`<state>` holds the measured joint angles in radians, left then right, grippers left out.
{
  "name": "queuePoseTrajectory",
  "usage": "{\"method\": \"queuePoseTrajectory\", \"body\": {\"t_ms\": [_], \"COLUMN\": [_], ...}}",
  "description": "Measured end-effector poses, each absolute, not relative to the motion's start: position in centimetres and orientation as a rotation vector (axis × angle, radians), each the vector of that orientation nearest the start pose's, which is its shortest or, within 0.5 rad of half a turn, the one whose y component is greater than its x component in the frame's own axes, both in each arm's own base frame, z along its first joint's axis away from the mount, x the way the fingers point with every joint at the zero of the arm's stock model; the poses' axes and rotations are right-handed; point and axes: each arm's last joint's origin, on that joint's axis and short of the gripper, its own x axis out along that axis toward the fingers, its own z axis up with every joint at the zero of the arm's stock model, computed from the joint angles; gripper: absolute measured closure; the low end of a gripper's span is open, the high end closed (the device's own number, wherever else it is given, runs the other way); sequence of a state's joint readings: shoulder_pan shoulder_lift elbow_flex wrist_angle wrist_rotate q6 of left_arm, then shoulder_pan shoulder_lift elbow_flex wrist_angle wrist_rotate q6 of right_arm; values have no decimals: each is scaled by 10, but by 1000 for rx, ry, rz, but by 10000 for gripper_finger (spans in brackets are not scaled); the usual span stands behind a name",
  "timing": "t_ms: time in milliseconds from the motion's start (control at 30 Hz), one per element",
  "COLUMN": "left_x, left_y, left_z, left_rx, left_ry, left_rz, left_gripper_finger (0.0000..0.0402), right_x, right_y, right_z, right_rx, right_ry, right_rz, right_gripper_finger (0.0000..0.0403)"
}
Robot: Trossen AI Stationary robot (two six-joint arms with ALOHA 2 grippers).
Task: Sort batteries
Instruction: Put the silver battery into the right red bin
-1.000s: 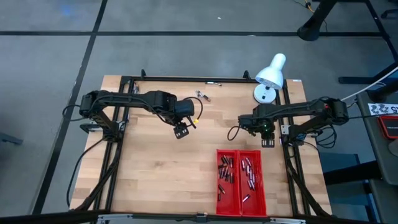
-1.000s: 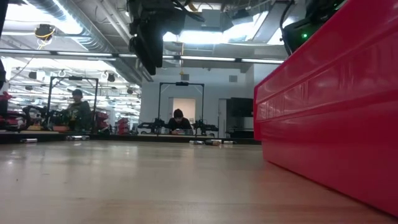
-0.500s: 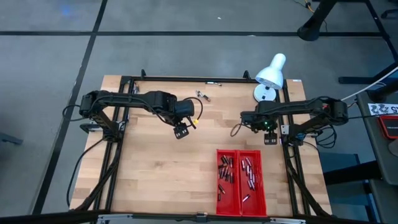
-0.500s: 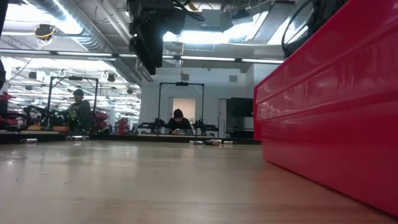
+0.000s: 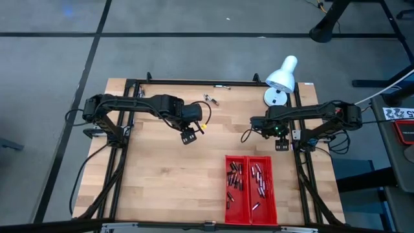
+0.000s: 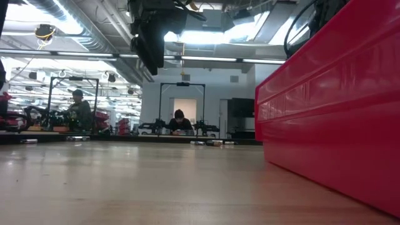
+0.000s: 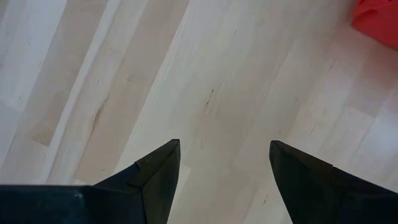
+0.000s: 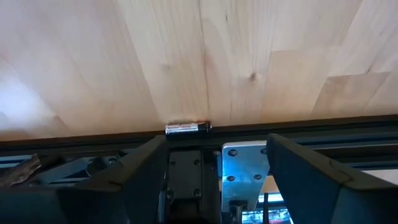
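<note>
Your right gripper (image 5: 281, 145) has shifted slightly toward the table's right edge; left gripper (image 5: 188, 137) unchanged.
Both claws released, holding nothing. Batteries (image 5: 245, 180) lie in both compartments of your red tray (image 5: 239, 217); one battery (image 8: 188, 128) rests against the table's frame rail.

**Low across the boards**

Looked level over pale wooden table (image 6: 156, 187), grain running left to right across the view. Filled the right side with the tall wall of a red tray (image 6: 331, 119), close to the lens, its top edge slanting upward out of frame. Hung from above, left of centre, the dark bulk of the left arm (image 6: 153, 31), well clear of the wood; fingers not made out. Showed a dark cable loop (image 6: 300, 28) above the tray's edge. Beyond the table, lit workshop: ceiling lights, a black frame (image 6: 182, 106), one person seated at centre (image 6: 179, 122), another at left (image 6: 78, 109) among equipment.
</note>
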<state>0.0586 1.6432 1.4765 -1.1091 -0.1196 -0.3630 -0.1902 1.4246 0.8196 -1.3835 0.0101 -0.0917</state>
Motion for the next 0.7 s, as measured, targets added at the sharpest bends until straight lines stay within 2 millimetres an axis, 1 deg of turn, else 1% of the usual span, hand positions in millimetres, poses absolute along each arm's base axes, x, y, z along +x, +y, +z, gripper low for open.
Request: {"method": "queuePoseTrajectory", "body": {"t_ms": [133,267,400,500,567,633,700], "left_x": [318,319,320,321,321,321,321], "left_y": [22,23,23,23,23,23,23], "left_z": [293,293,294,294,294,294,294], "left_rx": [-270,-264,-265,-255,-256,-256,-259], "left_ry": [1233,1224,1208,1207,1203,1202,1203], "left_rz": [381,375,371,364,364,364,366], "left_gripper_finger": [164,164,164,164,164,164,164], "right_x": [175,176,180,187,190,192,191], "right_y": [-34,-35,-36,-37,-36,-35,-34], "right_z": [186,182,176,165,157,148,139], "right_rx": [106,65,95,164,256,350,355], "right_ry": [1978,1971,1989,2012,2053,2102,2156], "right_rz": [-53,-28,-43,-131,-185,-198,-186], "right_gripper_finger": [127,127,127,127,127,127,127]}}
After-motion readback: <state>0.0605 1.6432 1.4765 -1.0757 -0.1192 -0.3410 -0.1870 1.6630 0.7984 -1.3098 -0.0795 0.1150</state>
